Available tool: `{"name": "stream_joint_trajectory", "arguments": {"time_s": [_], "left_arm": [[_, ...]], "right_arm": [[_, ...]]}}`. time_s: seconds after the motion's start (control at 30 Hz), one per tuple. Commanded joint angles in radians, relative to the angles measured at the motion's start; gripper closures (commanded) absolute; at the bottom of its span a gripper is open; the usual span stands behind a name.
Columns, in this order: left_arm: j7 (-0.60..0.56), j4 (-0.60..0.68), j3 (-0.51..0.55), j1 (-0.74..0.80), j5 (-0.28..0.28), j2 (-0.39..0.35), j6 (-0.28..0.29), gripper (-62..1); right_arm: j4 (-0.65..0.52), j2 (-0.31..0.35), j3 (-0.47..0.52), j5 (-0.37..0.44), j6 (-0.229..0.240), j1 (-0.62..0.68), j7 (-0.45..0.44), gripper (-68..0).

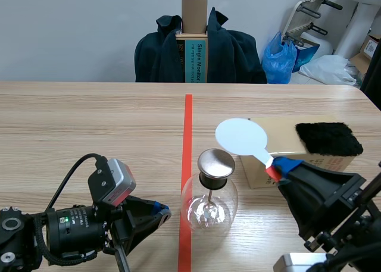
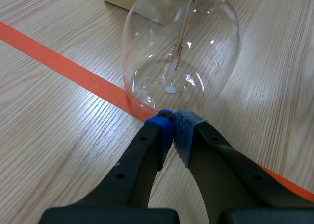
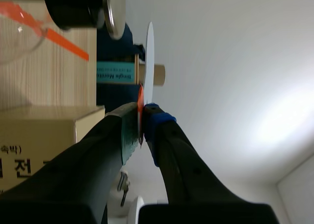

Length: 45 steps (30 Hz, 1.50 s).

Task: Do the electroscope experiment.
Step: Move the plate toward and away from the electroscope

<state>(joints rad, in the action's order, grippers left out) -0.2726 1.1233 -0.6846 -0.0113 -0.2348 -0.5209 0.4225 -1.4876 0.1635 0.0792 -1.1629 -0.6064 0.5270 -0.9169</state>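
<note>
Right gripper (image 1: 278, 168) clamps white disc paddle (image 1: 241, 136) at frame centre, just upper right of electroscope (image 1: 209, 203); left gripper (image 1: 162, 211) closed, empty; paddle handle largely hidden

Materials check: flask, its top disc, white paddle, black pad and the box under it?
Flask: clear glass, glossy; the table grain shows through it, with sharp highlights.
Top disc: metal, with a silvery brushed sheen.
Paddle: thin, flat, matte white; probably plastic, can't confirm.
Pad: black fur or fleece, with a fuzzy nap and no shine.
Box: tan cardboard, matte.
</note>
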Motion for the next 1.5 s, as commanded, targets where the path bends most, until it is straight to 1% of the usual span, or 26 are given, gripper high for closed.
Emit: {"name": "stream_joint_trajectory", "arguments": {"time_s": [0.0, 0.17, 0.3, 0.4, 0.5, 0.7, 1.0, 1.17, 1.33, 1.47], "left_arm": [[-0.014, 0.016, 0.010, 0.000, -0.007, 0.005, 0.006, -1.9], [-0.014, 0.016, 0.010, 0.000, -0.007, 0.005, 0.006, -1.9], [-0.014, 0.016, 0.010, 0.000, -0.007, 0.005, 0.006, -1.9], [-0.014, 0.016, 0.010, 0.000, -0.007, 0.005, 0.006, -1.9], [-0.014, 0.016, 0.010, 0.000, -0.007, 0.005, 0.006, -1.9], [-0.014, 0.016, 0.010, 0.000, -0.007, 0.005, 0.006, -1.9], [-0.014, 0.016, 0.010, 0.000, -0.007, 0.005, 0.006, -1.9], [-0.014, 0.016, 0.010, 0.000, -0.007, 0.005, 0.006, -1.9], [-0.014, 0.016, 0.010, 0.000, -0.007, 0.005, 0.006, -1.9], [-0.014, 0.016, 0.010, 0.000, -0.007, 0.005, 0.006, -1.9]], "right_arm": [[-0.016, 0.011, 0.012, 0.014, -0.008, -0.012, 0.034, -0.7], [-0.016, 0.011, 0.012, 0.014, -0.008, -0.012, 0.161, -0.7], [-0.016, 0.011, 0.012, 0.014, -0.008, -0.012, 0.240, -0.7], [-0.016, 0.011, 0.012, 0.014, -0.008, -0.012, 0.264, -0.7], [-0.016, 0.011, 0.012, 0.014, -0.008, -0.012, 0.263, -0.7], [-0.016, 0.011, 0.012, 0.002, -0.008, -0.012, 0.179, -0.7], [-0.016, 0.011, 0.012, 0.002, -0.008, -0.012, -0.033, -0.7], [-0.016, 0.011, 0.012, 0.002, -0.008, -0.012, -0.134, -0.7], [-0.016, 0.011, 0.012, 0.002, -0.008, -0.012, -0.204, -0.7], [-0.016, 0.011, 0.012, 0.002, -0.008, -0.012, -0.236, -0.7]]}}
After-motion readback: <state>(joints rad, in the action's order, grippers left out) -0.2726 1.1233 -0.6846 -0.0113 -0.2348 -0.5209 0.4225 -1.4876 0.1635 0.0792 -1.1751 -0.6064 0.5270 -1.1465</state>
